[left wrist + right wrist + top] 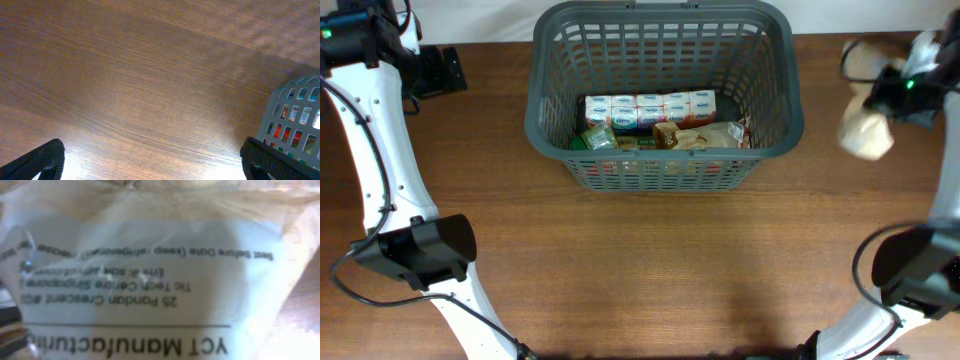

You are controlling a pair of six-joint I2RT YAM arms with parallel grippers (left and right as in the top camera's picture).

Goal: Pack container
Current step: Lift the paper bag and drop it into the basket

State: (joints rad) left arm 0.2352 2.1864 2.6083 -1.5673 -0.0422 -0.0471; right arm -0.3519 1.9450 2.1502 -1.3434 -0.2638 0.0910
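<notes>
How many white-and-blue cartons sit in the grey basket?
5: one row across the basket floor, from the leftmost carton to the rightmost carton, touching side by side. More may be hidden underneath.

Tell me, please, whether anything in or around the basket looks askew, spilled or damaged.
Nothing stands out. The container sits upright on the table, with its cartons and packets lying inside, nothing spilled. The pale bag at the right gripper looks intact; its print reads upside down only in the wrist view.
</notes>
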